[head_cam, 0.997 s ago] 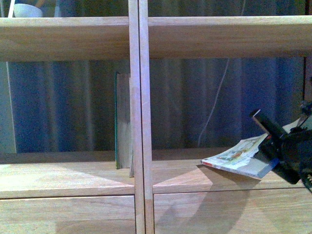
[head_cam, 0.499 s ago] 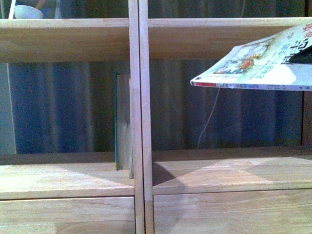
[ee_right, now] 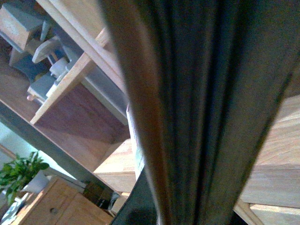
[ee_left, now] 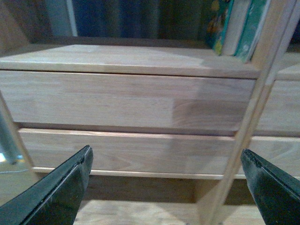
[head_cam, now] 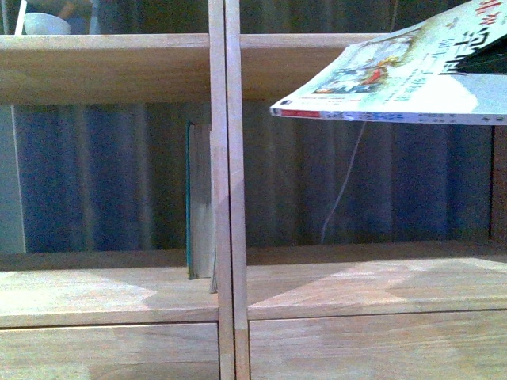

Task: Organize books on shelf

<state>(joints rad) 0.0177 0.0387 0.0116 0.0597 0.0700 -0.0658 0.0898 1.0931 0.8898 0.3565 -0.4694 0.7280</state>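
Note:
The thin paperback [head_cam: 396, 83] hangs flat in the air at the upper right, level with the shelf's upper board, its red-marked spine end pointing left. My right gripper [ee_right: 159, 211] is shut on it; in the right wrist view the book's edge [ee_right: 187, 93] fills the picture, blurred. The teal book [head_cam: 198, 198] stands upright in the left compartment against the centre divider, and shows in the left wrist view [ee_left: 253, 26]. My left gripper [ee_left: 166, 187] is open and empty, low in front of the shelf's drawer fronts [ee_left: 122, 101].
The light wooden shelf [head_cam: 103, 67] fills the front view, with its centre divider [head_cam: 226, 198]. A white bowl [head_cam: 43, 20] sits on the upper left board. A thin white cord [head_cam: 344, 190] hangs behind the right compartment. A potted plant [ee_right: 23, 173] stands beyond.
My right gripper has lifted the paperback from the right compartment's board up to the upper board's height, then carried it a little left. The teal book has not moved.

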